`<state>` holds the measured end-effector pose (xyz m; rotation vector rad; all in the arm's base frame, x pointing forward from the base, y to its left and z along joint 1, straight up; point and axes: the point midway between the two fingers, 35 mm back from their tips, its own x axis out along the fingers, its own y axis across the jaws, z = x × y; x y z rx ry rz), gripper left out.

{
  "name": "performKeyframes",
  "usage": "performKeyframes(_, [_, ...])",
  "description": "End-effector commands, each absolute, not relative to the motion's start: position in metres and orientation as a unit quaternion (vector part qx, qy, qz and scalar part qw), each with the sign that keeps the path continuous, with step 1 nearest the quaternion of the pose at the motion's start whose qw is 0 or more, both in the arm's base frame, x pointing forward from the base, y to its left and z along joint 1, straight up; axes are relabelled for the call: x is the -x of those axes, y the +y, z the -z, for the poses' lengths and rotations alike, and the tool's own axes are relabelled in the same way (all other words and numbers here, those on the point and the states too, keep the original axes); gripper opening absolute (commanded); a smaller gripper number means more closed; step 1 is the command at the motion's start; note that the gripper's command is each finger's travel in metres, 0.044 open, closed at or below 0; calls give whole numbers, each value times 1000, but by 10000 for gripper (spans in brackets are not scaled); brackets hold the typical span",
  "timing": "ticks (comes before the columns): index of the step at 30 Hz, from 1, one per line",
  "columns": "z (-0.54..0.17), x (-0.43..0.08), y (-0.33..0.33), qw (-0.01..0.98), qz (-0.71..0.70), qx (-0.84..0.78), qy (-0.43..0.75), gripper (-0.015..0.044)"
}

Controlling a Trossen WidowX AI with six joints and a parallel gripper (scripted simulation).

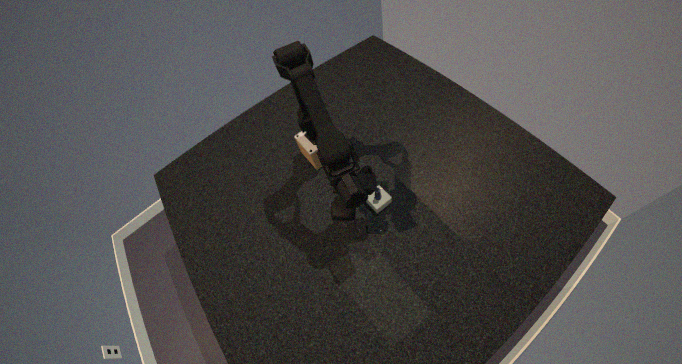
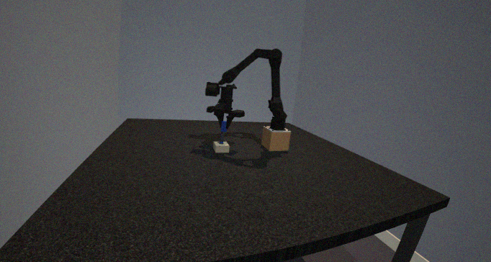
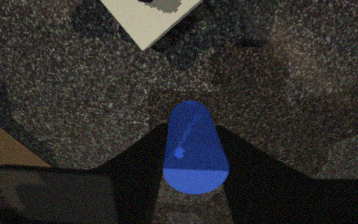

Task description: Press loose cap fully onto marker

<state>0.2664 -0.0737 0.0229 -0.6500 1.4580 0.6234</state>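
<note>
Currently:
tool: (image 3: 196, 165) clamped on the blue cap (image 3: 195, 150), fingers pointing down
cap: held off the worktop (image 2: 180, 201), not on the marker
marker: (image 1: 378, 194) upright in the holder block (image 1: 380, 201), tip bare
holder block: pale, near the arm's tan base box (image 2: 276, 138)
offset: cap sits beside the block in the wrist view

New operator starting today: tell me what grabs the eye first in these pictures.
The blue cap stands out, clamped in the end effector and lifted off the dark table. Next, the pale holder block with the marker upright in it, mid-table. Then the tan box under the arm's base.
</note>
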Motion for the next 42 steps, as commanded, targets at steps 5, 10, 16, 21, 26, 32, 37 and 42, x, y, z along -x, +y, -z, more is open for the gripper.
performKeyframes(5, [-35,-278,-52,657,-275,285,642,0])
performKeyframes(10, [-42,-284,-37,657,-275,285,641,0])
performKeyframes(16, [-50,-290,-19,658,-275,285,641,0])
performKeyframes(21, [-57,-294,-3,658,-276,284,641,0])
performKeyframes(26, [-64,-297,12,658,-276,284,640,0])
performKeyframes(32, [-60,-297,14,658,-276,284,640,0])
performKeyframes(37, [-57,-297,14,658,-276,284,640,0])
performKeyframes(42, [-50,-298,14,658,-276,284,640,0])
